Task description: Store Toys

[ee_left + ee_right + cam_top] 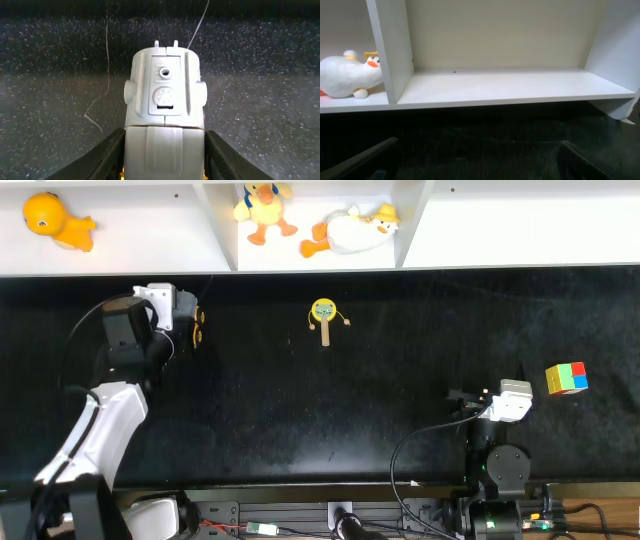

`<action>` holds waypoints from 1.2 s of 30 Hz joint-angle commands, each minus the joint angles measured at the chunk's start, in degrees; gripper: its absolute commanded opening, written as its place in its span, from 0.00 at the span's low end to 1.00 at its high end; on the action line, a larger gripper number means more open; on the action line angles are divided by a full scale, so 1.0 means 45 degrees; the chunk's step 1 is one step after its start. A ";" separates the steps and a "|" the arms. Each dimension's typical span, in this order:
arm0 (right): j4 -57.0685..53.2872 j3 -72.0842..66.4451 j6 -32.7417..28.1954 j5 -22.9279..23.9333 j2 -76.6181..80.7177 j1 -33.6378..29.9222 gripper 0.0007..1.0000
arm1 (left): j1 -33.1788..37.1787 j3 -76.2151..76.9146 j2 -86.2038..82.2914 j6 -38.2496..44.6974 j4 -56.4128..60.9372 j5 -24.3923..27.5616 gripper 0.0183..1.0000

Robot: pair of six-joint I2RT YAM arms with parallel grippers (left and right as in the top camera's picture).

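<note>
Black worktop [400,410] from above: the left gripper [186,316] clasps a grey toy robot [200,330] near the shelf [500,230]; a colour cube [566,378] lies beside the right gripper [513,396]. Left wrist: fingers [107,155] clamp the grey toy robot's sides. Right wrist: fingers [365,160] spread apart, facing the shelf.

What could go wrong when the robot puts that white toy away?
The left tool pinches the white toy at one end only, so it might tip or slip out on the way. The middle cubby of the shelf already holds the yellow duck and the white goose, so squeezing in there could knock them.
</note>
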 commanded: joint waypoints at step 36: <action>0.0068 -0.0165 0.0000 0.0049 -0.0141 0.0073 0.99 | -0.0049 -0.0029 -0.1588 -0.0340 0.4449 -0.0389 0.25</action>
